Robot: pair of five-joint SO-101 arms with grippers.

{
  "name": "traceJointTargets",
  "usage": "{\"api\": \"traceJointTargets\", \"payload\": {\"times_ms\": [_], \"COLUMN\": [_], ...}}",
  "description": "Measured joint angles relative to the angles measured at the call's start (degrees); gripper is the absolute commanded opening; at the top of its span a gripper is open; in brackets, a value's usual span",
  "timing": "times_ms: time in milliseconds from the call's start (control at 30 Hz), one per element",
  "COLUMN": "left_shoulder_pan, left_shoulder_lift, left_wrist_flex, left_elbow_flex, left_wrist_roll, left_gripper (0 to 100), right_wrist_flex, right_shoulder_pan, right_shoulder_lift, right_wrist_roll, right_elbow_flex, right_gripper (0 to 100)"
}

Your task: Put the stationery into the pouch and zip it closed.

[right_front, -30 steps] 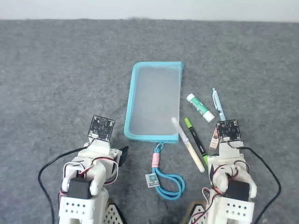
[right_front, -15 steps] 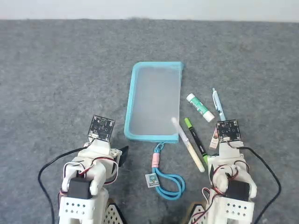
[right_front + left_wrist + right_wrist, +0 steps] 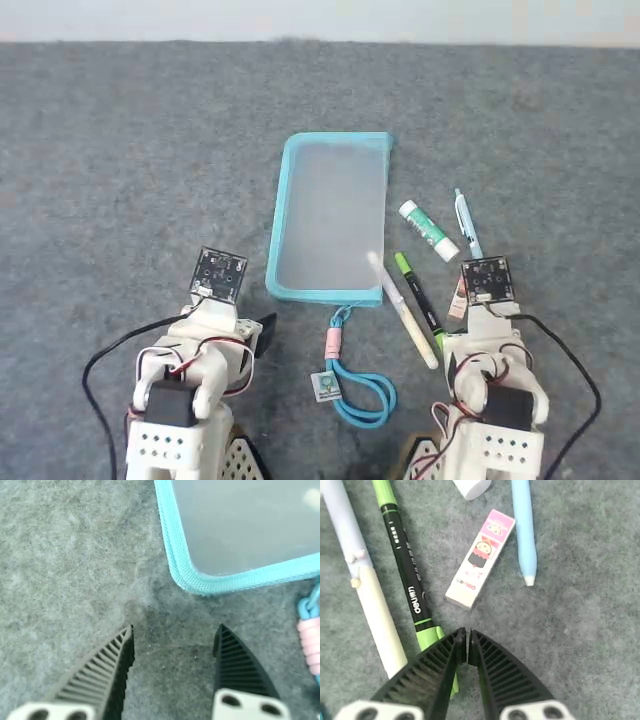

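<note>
Wide grey felt bench first: bare felt to the left of the pouch and beyond it gives you room to swing, while the near edge is crowded by both arm bases. The teal-trimmed pouch lies flat mid-bench, its cord strap looping back between the arms. I cannot tell whether the zip is open.

Your left end effector hangs with its fingers spread, just short of the pouch's near corner. Your right end effector is pinched together on nothing, above the stationery.

All five pieces lie outside the pouch. The white pen has its tip on the pouch edge, close alongside the green marker. The blue pen, glue stick and pink eraser sit just beside.

The risk, I'd say, is the tight packing: a descending finger could nudge a neighbour and set it rolling.
</note>
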Motion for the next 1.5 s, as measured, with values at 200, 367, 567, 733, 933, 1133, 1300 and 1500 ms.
{"api": "traceJointTargets", "payload": {"times_ms": [200, 367, 567, 733, 933, 1133, 1300, 1500], "left_shoulder_pan": [-5.6, -16.8, -26.6, -30.5, -31.1, -31.1, -31.1, -31.1], "left_shoulder_lift": [0.0, 0.0, 0.0, 0.0, 0.0, 0.0, 0.0, 0.0], "left_wrist_flex": [0.0, -6.0, -9.6, -12.0, -12.0, -12.0, -12.0, -12.0], "left_elbow_flex": [0.0, 0.0, 0.0, 0.0, 0.0, 0.0, 0.0, 0.0], "left_wrist_roll": [0.0, -1.1, -7.6, -8.5, -8.5, -8.5, -8.5, -8.5], "left_gripper": [24, 24, 24, 24, 24, 24, 24, 24], "right_wrist_flex": [-6.9, -9.7, -9.4, -6.5, -6.2, -6.2, -6.8, -10.5], "right_shoulder_pan": [-0.3, 1.9, -1.3, -13.2, -35.1, -46.2, -48.6, -49.2], "right_shoulder_lift": [0.0, 0.0, 10.0, 33.1, 64.4, 82.7, 85.2, 85.2], "right_wrist_roll": [2.7, 10.3, 10.3, 4.0, -6.7, -16.6, -24.8, -30.9], "right_elbow_flex": [0.0, -3.6, -18.5, -35.4, -49.2, -53.2, -53.4, -53.4], "right_gripper": [1.3, 2.3, 3.7, 4.2, 6.4, 21.7, 27.8, 27.7]}}
